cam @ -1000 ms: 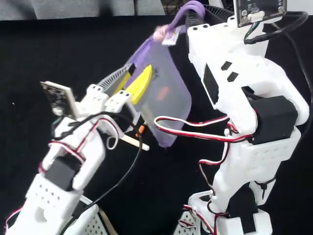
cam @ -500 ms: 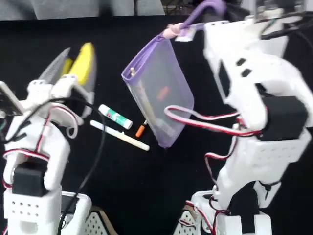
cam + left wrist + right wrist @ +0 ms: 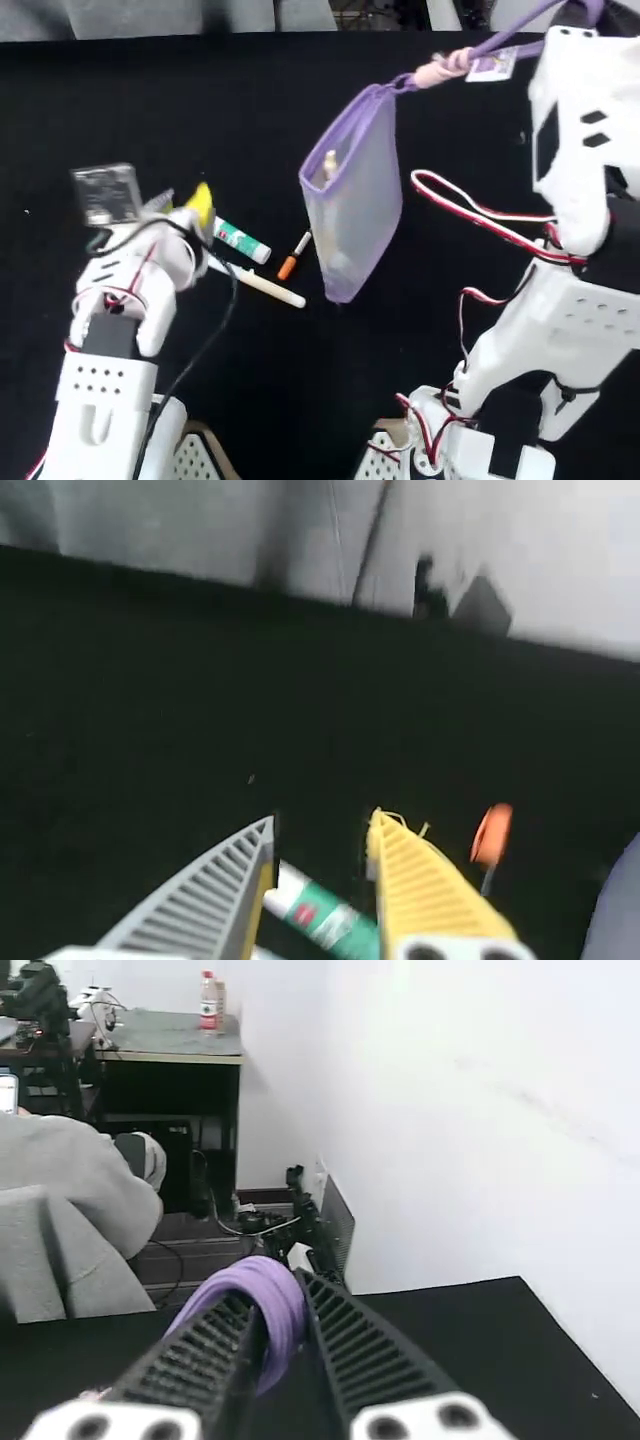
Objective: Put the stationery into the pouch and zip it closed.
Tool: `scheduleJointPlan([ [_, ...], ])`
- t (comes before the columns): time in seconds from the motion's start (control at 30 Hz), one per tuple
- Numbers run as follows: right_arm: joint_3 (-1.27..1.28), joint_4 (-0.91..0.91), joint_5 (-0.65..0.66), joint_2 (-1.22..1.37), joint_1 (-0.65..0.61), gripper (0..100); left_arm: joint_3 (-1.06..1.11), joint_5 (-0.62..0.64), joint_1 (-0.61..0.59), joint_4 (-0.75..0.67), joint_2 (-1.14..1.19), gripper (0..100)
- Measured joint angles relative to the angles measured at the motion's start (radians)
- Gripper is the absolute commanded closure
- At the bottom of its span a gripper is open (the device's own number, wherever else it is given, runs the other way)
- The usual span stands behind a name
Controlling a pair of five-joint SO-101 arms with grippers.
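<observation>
**High view.** The pouch (image 3: pixel 355 190) rests its lower corner on the table (image 3: pixel 150 90), its top suspended by its strap (image 3: pixel 500 42) from my right arm. A pale stick-shaped item (image 3: pixel 330 165) shows through the pouch wall, so I judge at least one piece of stationery to be loaded. Three pieces lie on the table, just beside the pouch's lower end: a glue stick (image 3: pixel 238 238), a white pen (image 3: pixel 258 285) and a small orange marker (image 3: pixel 293 258). My left gripper (image 3: pixel 182 200) sits low over the near end of the glue stick. I judge the task partly done: three items are left to load, then the zip is left to close. I cannot tell how far the zip stands open.

**Left wrist view.** My left fingers are spread apart and hold nothing. The glue stick lies in the gap between them, which the high view does not resolve. I cannot tell whether either finger touches it. The orange marker lies beyond the yellow finger (image 3: pixel 410 880).

**Right wrist view.** My right gripper (image 3: pixel 285 1290) is clamped on the purple strap, which is bunched between the fingers. This confirms the grip, a detail the high view crops at its top edge.
</observation>
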Motion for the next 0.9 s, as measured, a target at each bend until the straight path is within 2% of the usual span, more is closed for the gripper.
scheduleJointPlan([
  [0.27, 0.0, 0.0, 0.0, 0.0, 0.012, 98.8, 0.049, -0.643, 0.035, 0.129, 0.0, 84],
  [0.33, 0.0, 0.0, 0.0, 0.0, 0.012, 98.8, 0.049, -0.767, 0.055, 0.146, 0.002, 84],
  [0.5, 0.0, 0.028, 0.0, 0.0, -0.018, 98.8, 0.057, -0.822, 0.107, 0.161, 0.009, 84],
  [0.6, 0.0, 0.034, 0.0, 0.0, -0.031, 98.8, 0.061, -0.833, 0.117, 0.153, 0.092, 84],
  [0.77, 0.0, 0.034, 0.0, 0.0, -0.032, 98.8, -0.025, -0.873, 0.12, 0.08, 0.4, 86],
  [0.87, 0.0, 0.034, 0.0, 0.0, -0.034, 98.8, -0.135, -0.93, 0.123, 0.064, 0.654, 98],
  [0.9, 0.0, 0.034, 0.0, 0.0, -0.034, 98.8, -0.175, -0.944, 0.129, 0.064, 0.732, 97],
])
